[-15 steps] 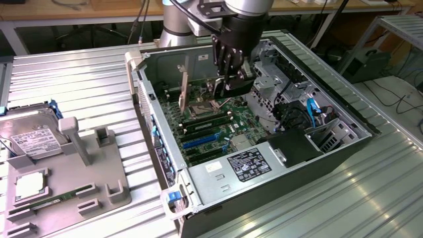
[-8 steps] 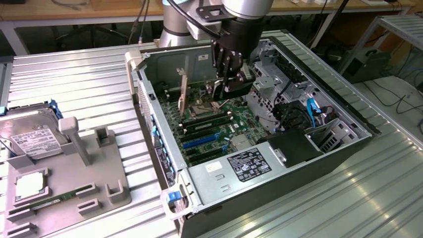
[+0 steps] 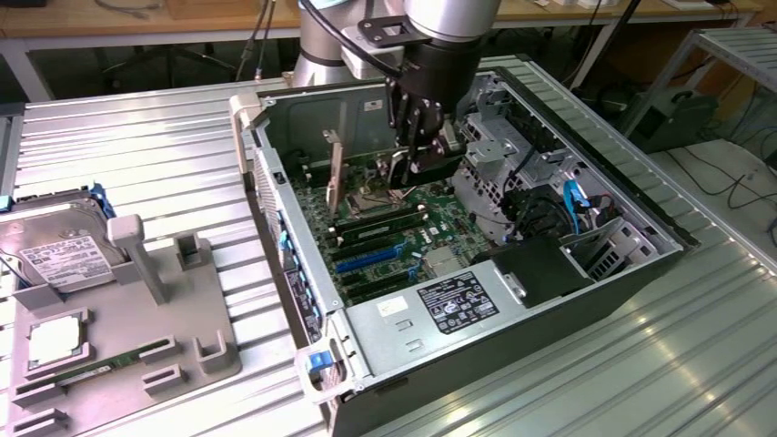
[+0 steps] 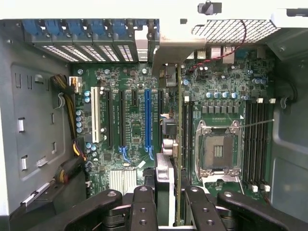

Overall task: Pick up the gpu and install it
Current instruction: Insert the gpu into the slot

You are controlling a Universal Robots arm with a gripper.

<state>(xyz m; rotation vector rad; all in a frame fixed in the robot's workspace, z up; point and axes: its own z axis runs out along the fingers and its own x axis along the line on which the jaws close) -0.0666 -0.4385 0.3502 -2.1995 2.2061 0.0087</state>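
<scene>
— Inside the computer case (image 3: 277, 182), what is the gripper (image 3: 419, 137) doing?

— It hangs low over the motherboard (image 3: 413, 205), narrowed onto the gpu (image 4: 179, 134). In the wrist view its fingers (image 4: 143, 202) sit on either side of the card, which shows edge-on and upright, its silver bracket end toward the case's rear wall.

— So the pick-up is done?

— I'd say so. The gpu is in the gripper, well inside the case, and the grey fixture (image 3: 170, 309) on the tabletop (image 3: 146, 155) beside the case, on the exterior view's left, carries the hard drive (image 3: 55, 250), not the card.

— And the install?

— Not finished, by my reading. The card stands between the blue slot (image 4: 147, 115) and the CPU socket (image 4: 217, 151), lined up along the slots. Whether its lower edge has entered a slot I cannot tell. Seating and letting go appear to be what is left.
</scene>
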